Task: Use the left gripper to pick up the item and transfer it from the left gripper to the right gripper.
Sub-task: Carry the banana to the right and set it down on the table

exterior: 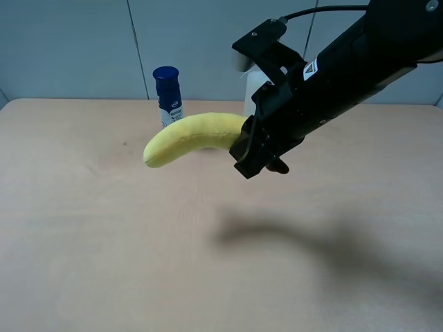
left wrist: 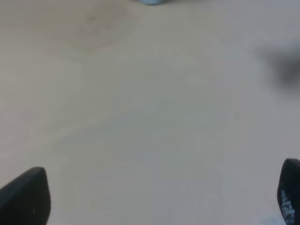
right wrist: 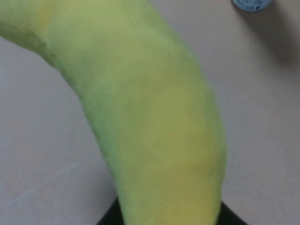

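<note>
only the high view takes in the whole scene: the black right gripper (exterior: pixel 248 149), on a bulky black arm with a small white sticker, holds the curved yellow plush banana (exterior: pixel 194 137) in the air above the pale wooden counter (exterior: pixel 104 242). its jaws are closed on one end of the banana, and the free end reaches out toward 9 o'clock, drooping slightly toward 8. a blue-capped bottle (exterior: pixel 167 93) stands at the far edge of the counter, at about 12 o'clock from the free tip. a white cylinder (exterior: pixel 255 93) stands behind the arm, partly hidden by it. a soft shadow lies on the counter at about 5 o'clock from the banana. the black left gripper (left wrist: pixel 154 197) appears only in its own wrist view, where two dark fingertips (left wrist: pixel 26 197) sit far apart, jaws wide, with only blurred counter seen between them. the right wrist view gives the close look the high view lacks: the banana fills it, with fuzzy fabric in yellow shading to green and a broad body curving away from the jaws. dark jaw parts flank it at the bottom edge, where its gripped end runs out of view.
</note>
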